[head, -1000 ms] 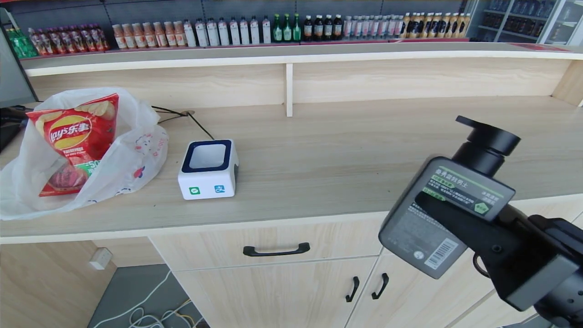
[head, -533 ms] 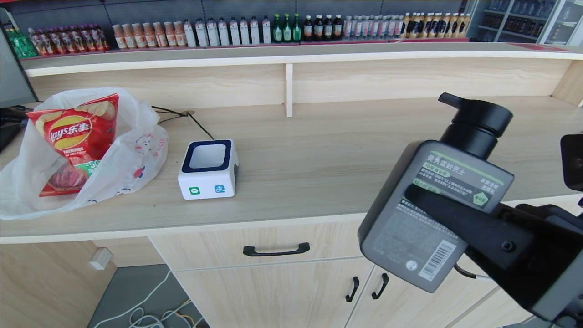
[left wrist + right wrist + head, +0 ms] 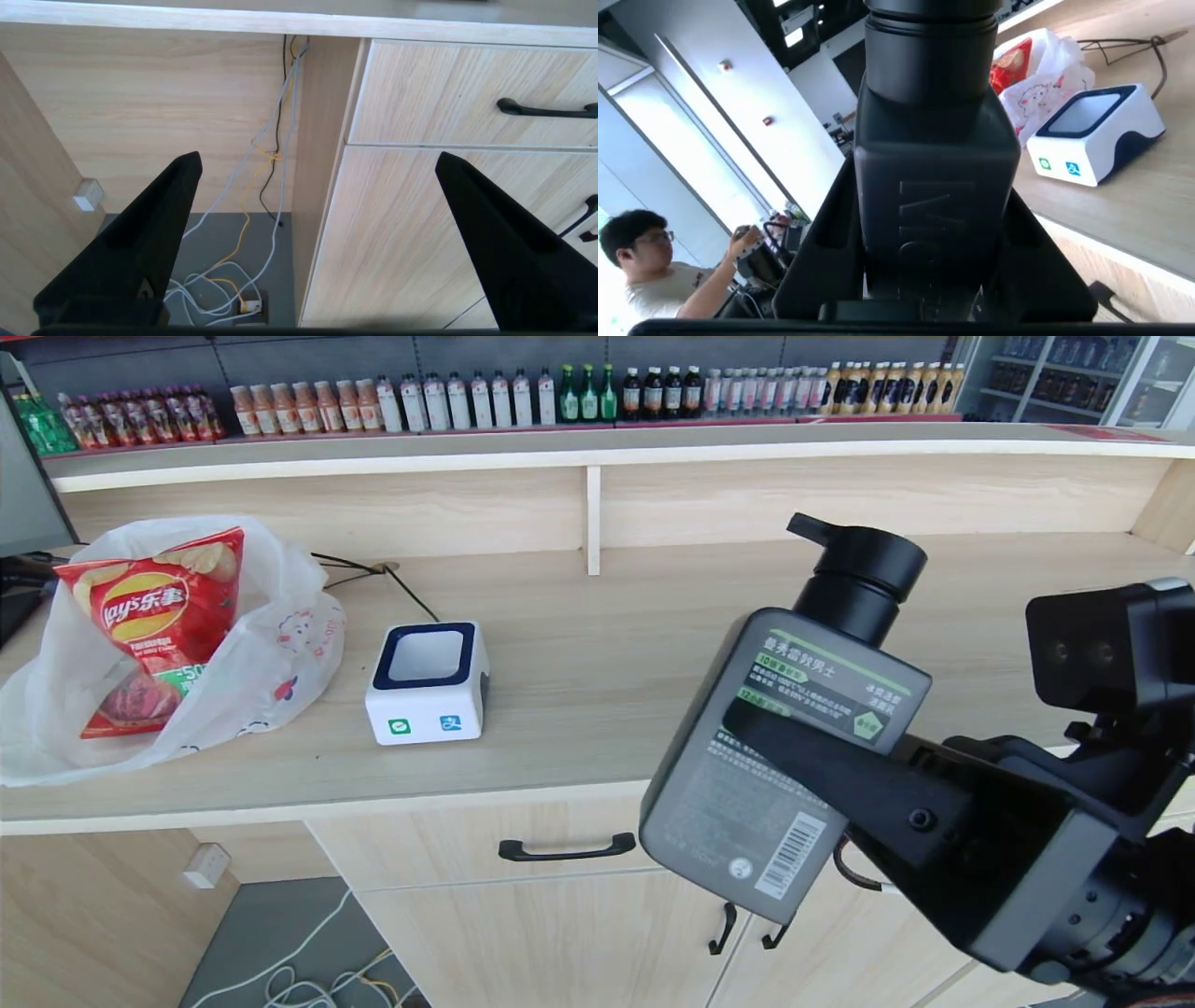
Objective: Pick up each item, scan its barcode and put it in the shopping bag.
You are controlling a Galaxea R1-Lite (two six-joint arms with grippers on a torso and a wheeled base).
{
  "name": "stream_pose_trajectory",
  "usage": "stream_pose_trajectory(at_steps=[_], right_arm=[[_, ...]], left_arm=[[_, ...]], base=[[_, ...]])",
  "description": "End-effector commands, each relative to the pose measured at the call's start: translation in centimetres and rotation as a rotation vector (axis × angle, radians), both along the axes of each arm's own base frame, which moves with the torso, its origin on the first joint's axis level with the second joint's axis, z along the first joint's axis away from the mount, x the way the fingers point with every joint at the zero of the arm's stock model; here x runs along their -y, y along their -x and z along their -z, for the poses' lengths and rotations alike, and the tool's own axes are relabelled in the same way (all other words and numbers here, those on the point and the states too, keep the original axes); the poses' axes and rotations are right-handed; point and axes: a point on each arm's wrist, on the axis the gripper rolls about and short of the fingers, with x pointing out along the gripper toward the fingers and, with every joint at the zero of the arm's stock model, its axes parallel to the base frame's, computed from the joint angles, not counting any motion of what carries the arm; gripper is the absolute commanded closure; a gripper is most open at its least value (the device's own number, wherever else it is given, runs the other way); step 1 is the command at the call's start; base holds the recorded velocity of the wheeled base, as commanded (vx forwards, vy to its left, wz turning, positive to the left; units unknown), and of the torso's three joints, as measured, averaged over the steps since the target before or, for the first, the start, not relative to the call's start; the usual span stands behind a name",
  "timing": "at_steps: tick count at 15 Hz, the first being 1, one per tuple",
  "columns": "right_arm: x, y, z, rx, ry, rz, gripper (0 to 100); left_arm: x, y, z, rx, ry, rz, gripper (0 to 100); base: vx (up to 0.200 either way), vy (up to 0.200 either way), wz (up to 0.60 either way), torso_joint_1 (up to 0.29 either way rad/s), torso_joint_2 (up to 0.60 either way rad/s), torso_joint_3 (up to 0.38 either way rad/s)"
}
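My right gripper [image 3: 761, 733] is closed tightly on the dark grey pump bottle [image 3: 724, 803]. I hold it in the air in front of the counter edge, tilted, with the black pump head [image 3: 859, 569] upward and away from me. In the head view one finger lies across the back label, and the barcode [image 3: 789, 854] sits at the lower corner of this label, turned toward the head camera. The right wrist view gives another side: both fingers [image 3: 822, 247] press the bottle [image 3: 929, 121] from left and right, and its plain moulded face is toward the wrist. My left gripper [image 3: 318, 161] is wide open and holds nothing; it is low, facing a drawer handle [image 3: 547, 109] and loose cables [image 3: 234, 280] on the floor. Farther, on the counter [image 3: 653, 653], the white scanner [image 3: 427, 683] stands well apart from the bottle, to its left. Beyond it lies the shopping bag [image 3: 280, 644] with a red chips packet [image 3: 154, 616] inside. At the back is a row of drink bottles [image 3: 597, 392].
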Motion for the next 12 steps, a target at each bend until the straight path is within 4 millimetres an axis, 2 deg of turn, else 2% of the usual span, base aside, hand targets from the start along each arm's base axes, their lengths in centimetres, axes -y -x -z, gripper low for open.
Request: stream_pose_trajectory(at_steps=[1,2,5,8,9,12], right_arm=[[-0.9,-0.3,0.2,-0.004,0.004,-0.016,100],[-1.6,-0.9,0.0,-0.003,-0.002,-0.016,100],[-1.9,-1.2,0.4,-0.015,0.009,-0.018,100],[-2.1,-1.3,0.0,-0.003,-0.005,-0.018,100],[-2.7,-1.8,-1.2,0.012,-0.048,-0.032,100],[-2.0,-1.6,-1.4,0.040,-0.033,-0.086,100]], left_arm=[[0.0,0.0,0.0,0.000,0.000,0.000,0],[0.0,0.0,0.0,0.000,0.000,0.000,0],[0.0,0.0,0.0,0.000,0.000,0.001,0],[0.0,0.0,0.0,0.000,0.000,0.001,0],[0.0,0.0,0.0,0.000,0.002,0.001,0],[0.0,0.0,0.0,0.000,0.002,0.001,0]], base=[[0.000,0.000,0.00,0.000,0.00,0.000],[0.000,0.000,0.00,0.000,0.00,0.000],[0.000,0.000,0.00,0.000,0.00,0.000],[0.000,0.000,0.00,0.000,0.00,0.000],[0.000,0.000,0.00,0.000,0.00,0.000],[0.000,0.000,0.00,0.000,0.00,0.000]])
